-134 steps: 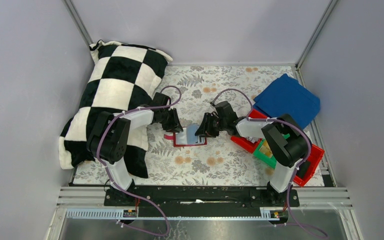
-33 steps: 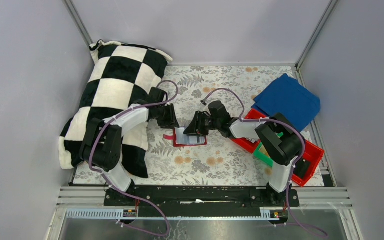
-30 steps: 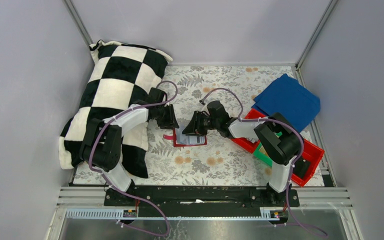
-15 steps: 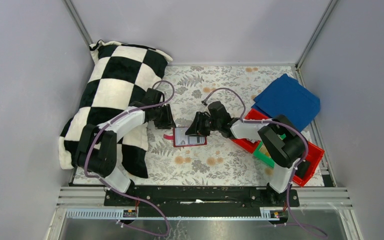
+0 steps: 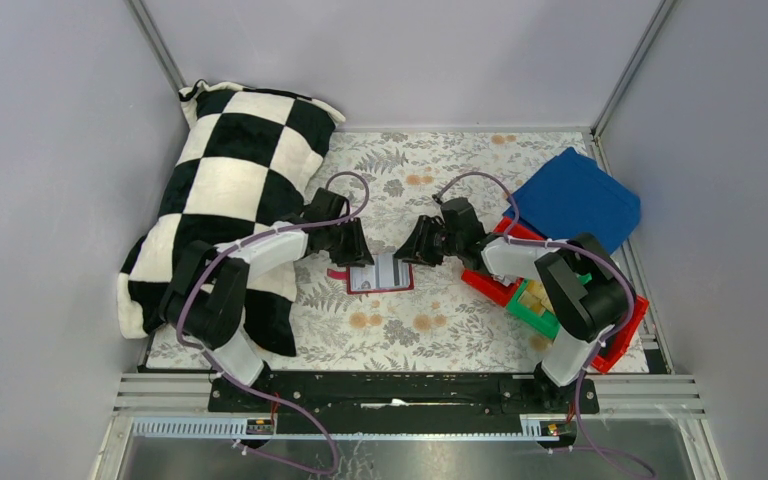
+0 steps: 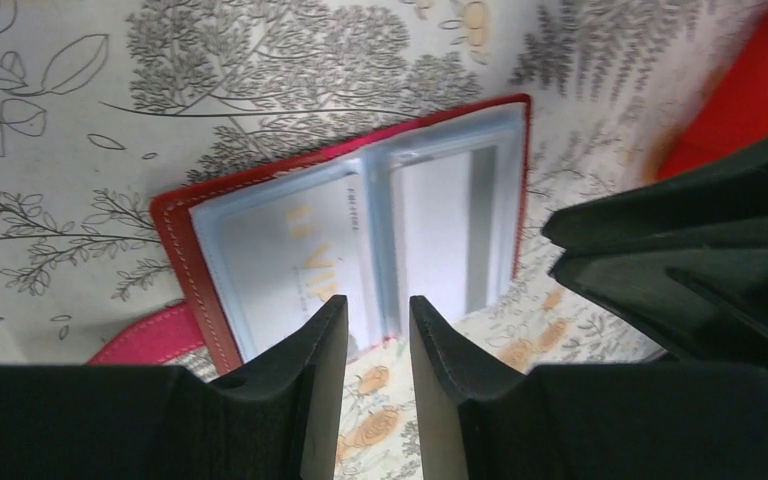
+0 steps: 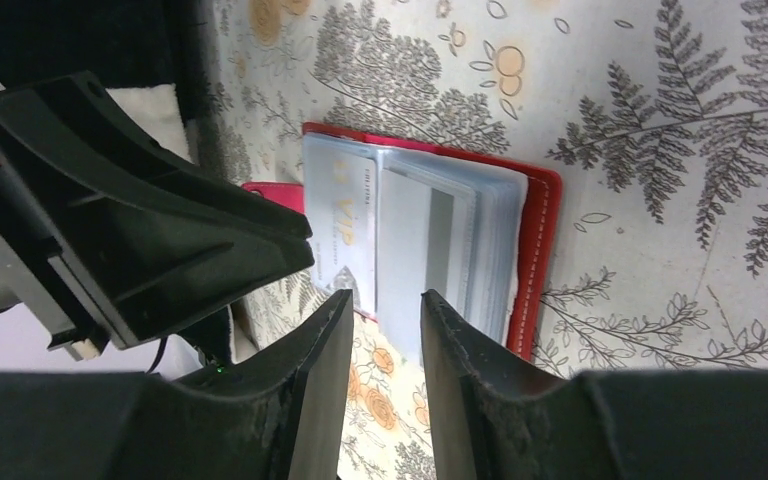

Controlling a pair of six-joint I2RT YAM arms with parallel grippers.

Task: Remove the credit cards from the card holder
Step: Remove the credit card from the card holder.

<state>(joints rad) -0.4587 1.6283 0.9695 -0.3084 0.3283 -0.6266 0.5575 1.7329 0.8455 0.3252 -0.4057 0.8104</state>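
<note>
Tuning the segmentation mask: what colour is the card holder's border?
The card holder has a red border with pale stitching; clearest in the left wrist view.

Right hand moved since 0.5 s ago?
Yes. The right hand has pulled back rightward over the card holder, toward the red bin.

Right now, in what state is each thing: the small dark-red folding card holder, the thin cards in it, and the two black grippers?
Small dark-red folding card holder: unfolded, lying flat on the floral table cover.
Thin grey credit cards: inside the clear sleeves, none out.
Left gripper: slightly open, holding nothing.
Right gripper: slightly open, holding nothing.
Blue cloth: folded.
</note>
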